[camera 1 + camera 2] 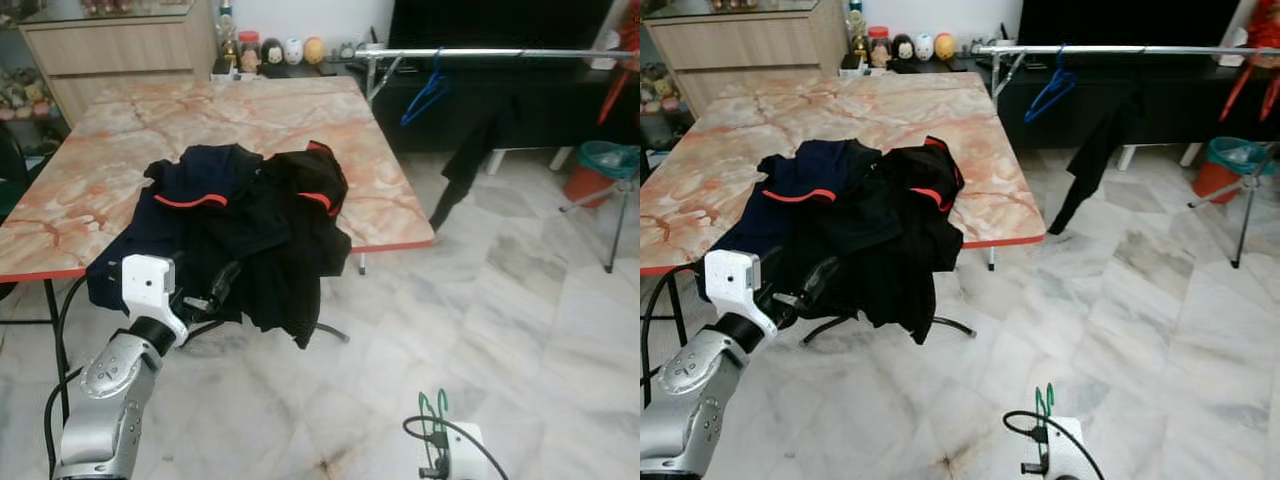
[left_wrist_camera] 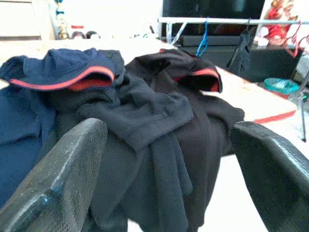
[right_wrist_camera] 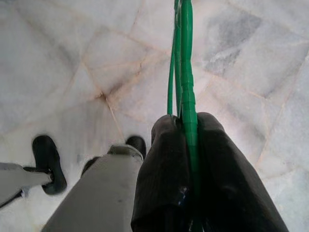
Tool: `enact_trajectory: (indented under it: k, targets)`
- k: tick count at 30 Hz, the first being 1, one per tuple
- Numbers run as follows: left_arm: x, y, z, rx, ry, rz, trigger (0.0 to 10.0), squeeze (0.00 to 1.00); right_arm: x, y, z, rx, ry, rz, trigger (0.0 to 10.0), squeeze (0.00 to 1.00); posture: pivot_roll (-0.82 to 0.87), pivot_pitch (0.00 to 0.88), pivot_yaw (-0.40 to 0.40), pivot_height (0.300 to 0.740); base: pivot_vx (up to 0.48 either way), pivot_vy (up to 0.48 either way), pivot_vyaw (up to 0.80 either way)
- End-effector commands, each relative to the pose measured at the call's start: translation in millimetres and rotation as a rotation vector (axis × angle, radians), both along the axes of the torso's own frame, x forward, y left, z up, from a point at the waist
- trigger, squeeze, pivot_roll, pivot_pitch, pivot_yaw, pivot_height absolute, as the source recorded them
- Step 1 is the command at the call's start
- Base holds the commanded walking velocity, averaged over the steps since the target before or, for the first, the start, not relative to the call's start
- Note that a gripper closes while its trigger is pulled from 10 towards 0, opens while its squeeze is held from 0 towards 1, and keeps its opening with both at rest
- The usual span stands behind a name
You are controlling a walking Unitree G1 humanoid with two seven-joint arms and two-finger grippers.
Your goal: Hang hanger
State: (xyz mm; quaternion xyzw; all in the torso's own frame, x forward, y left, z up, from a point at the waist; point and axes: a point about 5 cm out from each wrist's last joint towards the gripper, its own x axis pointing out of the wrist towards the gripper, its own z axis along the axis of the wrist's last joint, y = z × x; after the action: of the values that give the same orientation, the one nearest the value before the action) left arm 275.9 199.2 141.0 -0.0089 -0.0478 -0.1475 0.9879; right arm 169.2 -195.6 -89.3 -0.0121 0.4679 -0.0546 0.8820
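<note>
A thin green hanger (image 3: 184, 58) is pinched in my right gripper (image 3: 186, 133), which is shut on it low over the marble floor; the hanger's top (image 1: 434, 405) pokes up above my right wrist. My left gripper (image 1: 222, 287) stands open at the near edge of the table, just before a pile of dark clothes (image 1: 250, 225), navy and black with red trim. In the left wrist view its two fingers (image 2: 63, 174) frame the pile (image 2: 145, 111) with nothing between them. At the back a silver clothes rail (image 1: 500, 53) carries a blue hanger (image 1: 424, 97) and a black garment (image 1: 468, 160).
The pink marble table (image 1: 150, 120) has a red edge and thin legs, with a chair base (image 1: 330, 332) beneath it. A red bin with a teal liner (image 1: 608, 160) and a stand's legs (image 1: 615, 215) are at the right. A wooden cabinet (image 1: 110, 50) stands behind.
</note>
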Motion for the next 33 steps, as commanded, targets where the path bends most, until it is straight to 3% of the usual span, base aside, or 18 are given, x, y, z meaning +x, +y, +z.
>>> enact_trajectory:
  k: [1,10,14,15,17,19,21,24,28,33]
  targets:
    - [-0.9,-0.4,-4,0.004,0.017,-0.011,10.0,0.00,0.9,-1.0,1,0.001,-0.006,-0.007,10.0,0.00,-0.06,0.000,-0.011,0.740,-0.247,0.000,0.00]
    - [-2.1,2.0,-12,0.014,0.045,0.000,10.0,0.00,1.0,-1.4,1,-0.001,-0.005,-0.004,10.0,0.00,-0.06,0.000,-0.014,0.740,-0.137,0.000,0.00]
    - [-4.6,22.2,-50,0.062,0.206,0.091,10.0,0.00,1.3,-1.0,1,-0.004,-0.004,-0.002,10.0,0.00,-0.06,0.000,-0.010,0.740,0.000,0.000,0.00]
    - [-10.3,30.1,-68,0.068,0.277,0.114,10.0,0.00,1.3,-1.1,1,-0.005,-0.004,-0.003,10.0,0.00,-0.06,0.000,-0.010,0.740,0.000,0.000,0.00]
    - [-15.6,34.8,-80,0.081,0.325,0.123,10.0,0.00,1.4,-1.2,1,-0.008,-0.005,-0.002,10.0,0.00,-0.06,0.000,-0.010,0.740,0.000,0.000,0.00]
    - [-33.7,49.3,-119,0.070,0.501,0.199,10.0,0.00,1.0,-1.5,1,-0.011,-0.003,-0.004,10.0,0.00,-0.06,0.000,-0.006,0.740,0.000,0.000,0.00]
    - [-41.9,55.1,-133,0.050,0.563,0.246,10.0,0.00,0.6,-1.4,0,-0.010,-0.002,-0.004,10.0,0.00,-0.07,0.000,-0.008,0.740,0.000,0.000,0.00]
    - [-50.9,55.3,-148,0.043,0.630,0.259,10.0,0.00,0.0,-1.4,0,-0.011,0.001,-0.002,10.0,0.00,-0.07,0.000,-0.010,0.740,0.000,0.000,0.00]
    - [-59.7,51.1,-167,0.097,0.712,0.238,10.0,0.00,-0.6,-1.8,0,-0.029,0.016,0.033,10.0,0.00,-0.07,0.000,-0.011,0.740,0.000,0.000,0.00]
    - [-50.1,46.9,-163,0.114,0.668,0.191,10.0,0.00,1.5,-1.1,1,-0.034,0.001,0.079,10.0,0.00,-0.07,0.000,-0.012,0.740,0.000,0.000,0.00]
